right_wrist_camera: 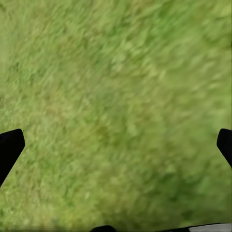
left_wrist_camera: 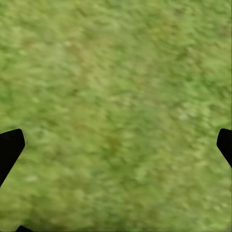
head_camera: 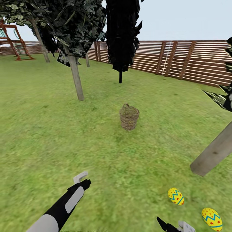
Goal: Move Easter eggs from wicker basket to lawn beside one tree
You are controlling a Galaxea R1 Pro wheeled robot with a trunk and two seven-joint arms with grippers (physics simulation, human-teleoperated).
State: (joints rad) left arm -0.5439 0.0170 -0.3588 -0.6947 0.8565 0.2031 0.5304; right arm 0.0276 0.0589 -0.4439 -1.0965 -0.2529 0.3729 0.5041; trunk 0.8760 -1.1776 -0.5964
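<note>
Two yellow Easter eggs with blue zigzags and red dots lie on the lawn point(head_camera: 106, 154), one point(head_camera: 176, 196) farther from me and one point(head_camera: 211, 219) at the lower right. Both rest close to the foot of a pale tree trunk point(head_camera: 212, 154) leaning in from the right. The wicker basket point(head_camera: 129, 116) stands upright on the grass further ahead; its inside is hidden from this angle. My left gripper point(head_camera: 83, 180) hovers open over bare grass at the lower left. My right gripper point(head_camera: 175, 226) is open at the bottom edge, just left of the eggs. Both wrist views look down on grass between spread fingers point(left_wrist_camera: 10, 147) point(right_wrist_camera: 10, 147).
Another pale-trunked tree point(head_camera: 76, 80) stands left of the basket, and a dark-trunked tree point(head_camera: 120, 75) rises behind it. A brown slatted fence point(head_camera: 180, 59) closes the garden at the back right. A wooden play frame point(head_camera: 14, 45) sits far left.
</note>
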